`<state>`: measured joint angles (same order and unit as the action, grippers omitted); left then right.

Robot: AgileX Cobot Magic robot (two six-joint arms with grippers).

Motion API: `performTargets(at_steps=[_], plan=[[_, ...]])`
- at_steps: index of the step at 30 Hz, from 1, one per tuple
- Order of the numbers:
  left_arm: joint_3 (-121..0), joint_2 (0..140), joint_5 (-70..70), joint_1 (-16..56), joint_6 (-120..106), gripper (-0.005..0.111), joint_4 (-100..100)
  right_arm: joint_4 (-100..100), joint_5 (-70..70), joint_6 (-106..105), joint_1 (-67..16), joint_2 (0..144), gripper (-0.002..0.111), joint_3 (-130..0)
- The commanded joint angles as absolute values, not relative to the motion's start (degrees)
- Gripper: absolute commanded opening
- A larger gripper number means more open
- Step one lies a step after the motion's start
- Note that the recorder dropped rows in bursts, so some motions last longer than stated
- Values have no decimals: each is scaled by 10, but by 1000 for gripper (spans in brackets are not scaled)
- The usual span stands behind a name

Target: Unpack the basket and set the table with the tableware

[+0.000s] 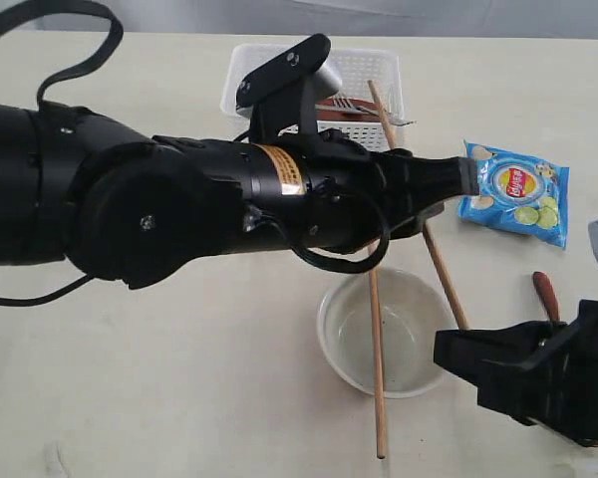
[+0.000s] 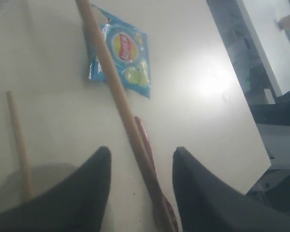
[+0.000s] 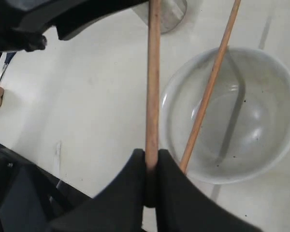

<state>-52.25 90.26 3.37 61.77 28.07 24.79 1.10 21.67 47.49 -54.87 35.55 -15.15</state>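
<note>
While our right gripper [image 3: 151,159] is clenched on one end of the held chopstick [image 3: 152,87], our left gripper [image 2: 141,154] is released, its jaws apart on either side of that same stick without touching it. The second chopstick [image 1: 377,368] lies across the off-white bowl [image 1: 344,341] on the table [image 1: 179,398]. We see the spoon [image 1: 545,294] near the bowl, the chips bag [image 1: 513,194] beyond it, and the basket [image 1: 364,65] behind our left arm, with a fork [image 1: 351,104] inside

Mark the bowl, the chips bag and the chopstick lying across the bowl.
bowl [image 1: 419,344], exterior view, bare inner floor.
chips bag [image 1: 516,191], exterior view, printed front.
chopstick [image 1: 376,349], exterior view, mid-shaft over the bowl.
</note>
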Motion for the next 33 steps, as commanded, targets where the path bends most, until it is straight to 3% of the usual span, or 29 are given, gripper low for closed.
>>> performTargets(at_steps=[1, 5, 12, 24, 26, 31, 33], plan=[[-526, 914, 57, 621, 338, 40, 248, 14, 218, 458, -550, 358, -1, -150], [-526, 924, 57, 621, 375, 34, 248, 14, 219, 456, -550, 358, -1, -150], [-526, 929, 57, 621, 404, 5, 246, 14, 230, 453, -550, 358, -1, -150], [-526, 929, 76, 621, 405, 1, 246, 14, 233, 452, -550, 358, 1, -150], [-526, 929, 76, 621, 405, 0, 246, 14, 240, 452, -550, 358, 10, -150], [-526, 928, 88, 621, 404, 0, 241, 14, 245, 452, -550, 356, 54, -152], [-526, 920, 94, 617, 401, 0, 222, 14, 245, 452, -550, 356, 62, -155]])
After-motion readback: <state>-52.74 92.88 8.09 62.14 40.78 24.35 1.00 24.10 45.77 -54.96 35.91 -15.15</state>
